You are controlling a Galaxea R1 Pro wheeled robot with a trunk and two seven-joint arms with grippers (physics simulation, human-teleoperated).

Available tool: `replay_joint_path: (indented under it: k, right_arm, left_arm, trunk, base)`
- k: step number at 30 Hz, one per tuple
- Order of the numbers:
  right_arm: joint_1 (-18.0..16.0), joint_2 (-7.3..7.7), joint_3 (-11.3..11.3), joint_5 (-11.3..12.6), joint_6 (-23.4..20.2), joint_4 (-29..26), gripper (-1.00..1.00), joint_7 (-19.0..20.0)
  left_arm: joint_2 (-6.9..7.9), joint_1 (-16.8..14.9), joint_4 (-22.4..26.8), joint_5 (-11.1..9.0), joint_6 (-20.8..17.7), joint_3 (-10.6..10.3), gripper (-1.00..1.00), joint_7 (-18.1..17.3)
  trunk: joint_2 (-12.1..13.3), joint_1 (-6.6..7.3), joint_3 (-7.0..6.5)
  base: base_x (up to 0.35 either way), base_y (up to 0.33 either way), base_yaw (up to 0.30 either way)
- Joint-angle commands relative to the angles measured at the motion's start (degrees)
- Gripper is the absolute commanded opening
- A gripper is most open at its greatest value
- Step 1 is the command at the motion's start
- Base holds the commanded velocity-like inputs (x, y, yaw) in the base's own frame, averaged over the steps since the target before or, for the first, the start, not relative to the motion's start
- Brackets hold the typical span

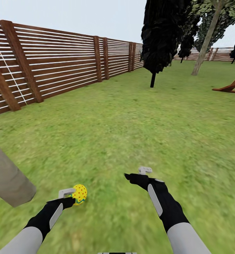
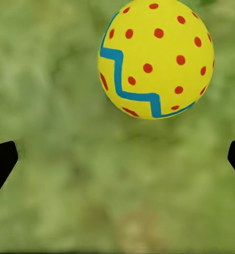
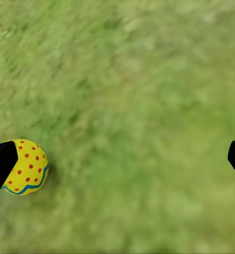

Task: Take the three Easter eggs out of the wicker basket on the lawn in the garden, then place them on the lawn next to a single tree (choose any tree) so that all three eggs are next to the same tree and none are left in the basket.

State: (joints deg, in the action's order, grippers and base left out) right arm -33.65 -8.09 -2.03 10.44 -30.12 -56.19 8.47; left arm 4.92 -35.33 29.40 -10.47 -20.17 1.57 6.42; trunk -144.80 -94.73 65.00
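One Easter egg point(image 1: 79, 193) lies on the lawn point(image 1: 131, 134) just beyond the left pincer point(image 1: 67, 195), near the pale trunk point(image 1: 8, 178). Both pincers, including the right pincer point(image 1: 140, 173), are spread apart and empty. Bumping the egg could roll it away from the trunk.

Black tree point(image 1: 163, 33) on thin dark trunk, mid-distance. Reddish-brown wooden frame point(image 1: 232, 86) at right edge, partly cut off. Pale overcast sky point(image 1: 96, 17) above. Grey slab-like object point(image 1: 8, 180) at left, unidentified.
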Motion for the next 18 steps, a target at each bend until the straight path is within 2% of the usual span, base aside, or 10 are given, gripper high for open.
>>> replay_joint_path:
  k: [1,11,18]
  right_arm:
    - [-0.02,0.00,0.02,0.22,-0.29,-0.07,1.00,0.01]
    - [-0.02,0.00,0.00,0.19,-0.29,-0.08,1.00,0.07]
    - [-0.02,0.08,0.03,0.46,-0.36,-0.07,1.00,0.24]
  left_arm:
    - [0.00,0.00,0.10,-0.61,-0.31,-0.03,1.00,0.37]
    - [0.00,0.00,0.05,-0.53,-0.31,-0.20,1.00,1.16]
    - [0.00,0.00,0.04,-0.52,-0.31,-0.23,1.00,1.50]
  trunk:
    - [0.00,0.04,-0.23]
    - [0.13,0.29,-2.86]
    - [0.23,0.48,-4.47]
  base:
    - [-0.025,0.000,0.215]
    - [-0.007,0.000,0.248]
    - [-0.115,0.000,0.068]
